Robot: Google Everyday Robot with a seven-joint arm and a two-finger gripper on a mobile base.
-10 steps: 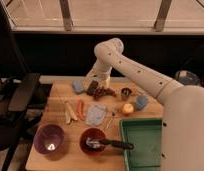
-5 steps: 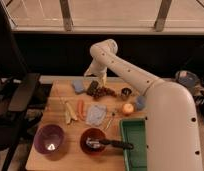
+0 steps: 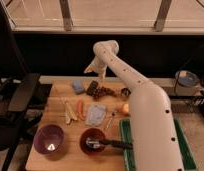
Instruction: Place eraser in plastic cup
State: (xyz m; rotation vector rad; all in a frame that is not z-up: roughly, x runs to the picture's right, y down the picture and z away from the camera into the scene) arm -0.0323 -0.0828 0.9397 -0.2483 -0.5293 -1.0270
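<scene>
Above the table's point(image 3: 60, 155) back edge the gripper point(image 3: 91, 68) hangs over the eraser point(image 3: 92, 88); its jaws are partly open. The eraser lies flat between blue-grey block point(image 3: 77, 86) and dark fruit cluster point(image 3: 106, 92). A plastic bag point(image 3: 96, 115) is nearer the front, beside an orange stick point(image 3: 80, 107), behind the red bowl point(image 3: 92, 141).

The gripper point(image 3: 89, 68) has come down a little. It now hangs above the eraser point(image 3: 92, 88), which lies just below it. The arm point(image 3: 140, 100) has swung across, down and to the right of the gripper. It now covers part of the apple point(image 3: 124, 108) and, I think, hides the light blue cup seen there before. Less of the green tray point(image 3: 126, 156) shows.
</scene>
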